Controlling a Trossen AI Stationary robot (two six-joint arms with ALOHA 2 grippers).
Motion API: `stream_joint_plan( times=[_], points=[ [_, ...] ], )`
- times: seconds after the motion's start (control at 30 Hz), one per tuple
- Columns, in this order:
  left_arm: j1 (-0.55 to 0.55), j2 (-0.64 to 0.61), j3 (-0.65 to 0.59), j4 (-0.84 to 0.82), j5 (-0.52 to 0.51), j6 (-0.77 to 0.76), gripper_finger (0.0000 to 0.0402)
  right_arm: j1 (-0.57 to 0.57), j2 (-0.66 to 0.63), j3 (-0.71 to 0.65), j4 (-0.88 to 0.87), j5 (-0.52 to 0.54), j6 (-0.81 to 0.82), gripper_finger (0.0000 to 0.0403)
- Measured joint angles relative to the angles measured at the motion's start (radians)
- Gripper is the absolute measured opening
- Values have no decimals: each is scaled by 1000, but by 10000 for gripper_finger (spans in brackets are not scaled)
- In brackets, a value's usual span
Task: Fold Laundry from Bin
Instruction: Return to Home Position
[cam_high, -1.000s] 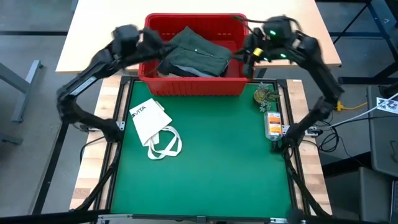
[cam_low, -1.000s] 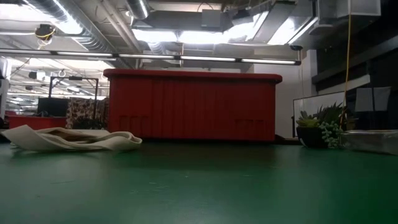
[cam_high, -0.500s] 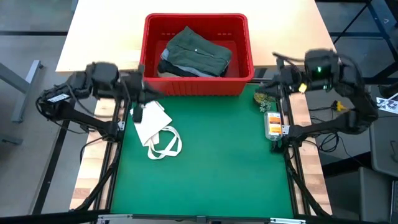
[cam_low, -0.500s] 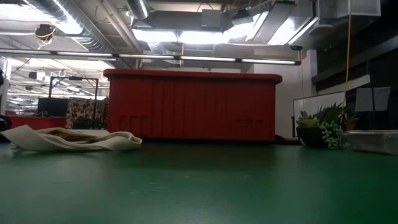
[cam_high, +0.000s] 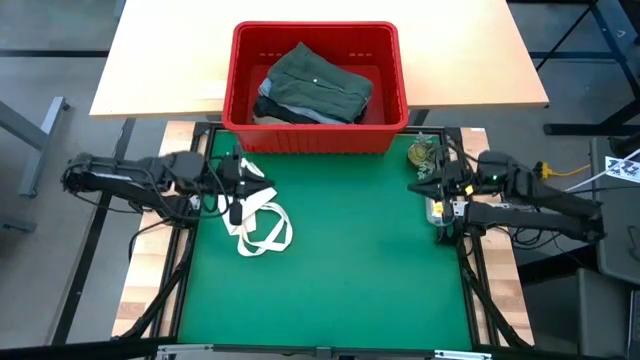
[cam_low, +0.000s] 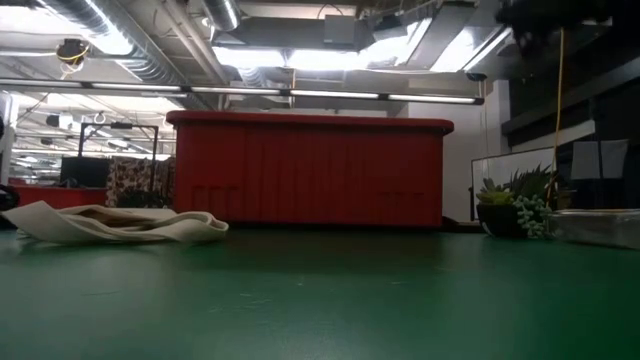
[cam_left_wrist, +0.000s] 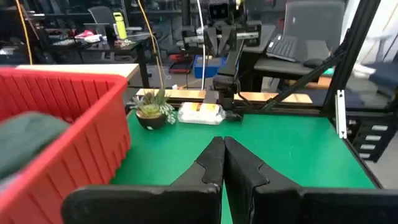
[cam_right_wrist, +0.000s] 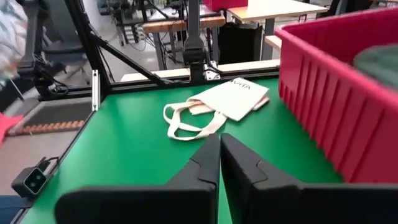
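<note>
Both arms have been drawn back from the bin. The left gripper and right gripper are held closed and empty, as the laundry is stowed.

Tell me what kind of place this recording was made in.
Probably a robotics lab or workshop: exposed ceiling ducts, desks and an office chair behind, and a framed green table.
</note>
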Motion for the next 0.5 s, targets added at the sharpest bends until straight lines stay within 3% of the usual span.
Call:
stream_joint_plan(
  times=[0.2, 0.37, 0.5],
  points=[
    [0, -180, -341, 271, 0, -43, 2, 0, -242, -261, 67, 0, 100, 16],
    [0, -367, -579, 394, 0, -97, 2, 0, -450, -401, 62, 1, 210, 17],
    [1, -534, -710, 420, 5, -117, 2, 0, -471, -426, 59, 1, 245, 17]
  ],
)
